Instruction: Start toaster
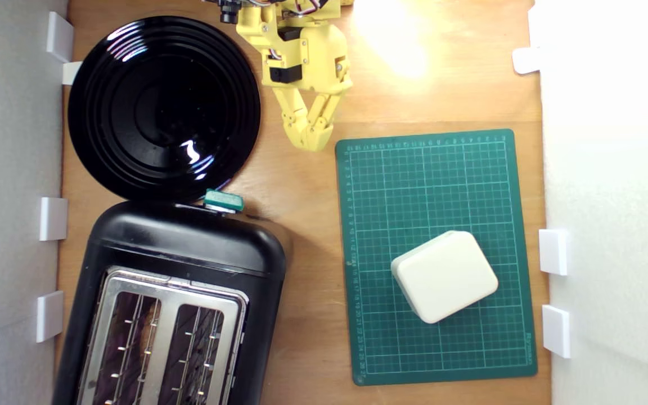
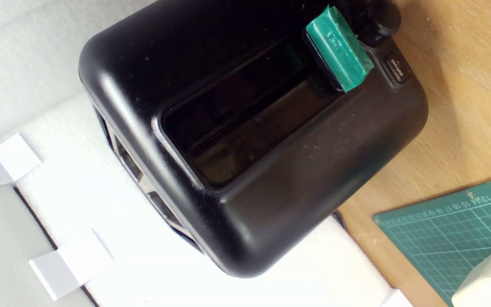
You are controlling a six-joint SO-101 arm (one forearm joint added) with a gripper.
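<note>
In the exterior view, white brackets (image 1: 53,218) are seen along the left wall. Next to them, a round black plate (image 1: 163,107) is laid on the wooden table (image 1: 301,225), and the toaster (image 1: 172,304) is stood just below the plate, at the lower left, its slots facing up. A teal lever (image 1: 223,200) is carried on the toaster's end nearest the plate. Further right, the yellow gripper (image 1: 313,140) is held above bare wood, well apart from the lever, its jaws pressed together at the tips with nothing between them. On the exterior view's right, a green mat (image 1: 436,185) is laid flat, and a cream block (image 1: 445,277) is rested on it. In the wrist view, the toaster (image 2: 271,170) and its lever (image 2: 339,53) are shown close up.
</note>
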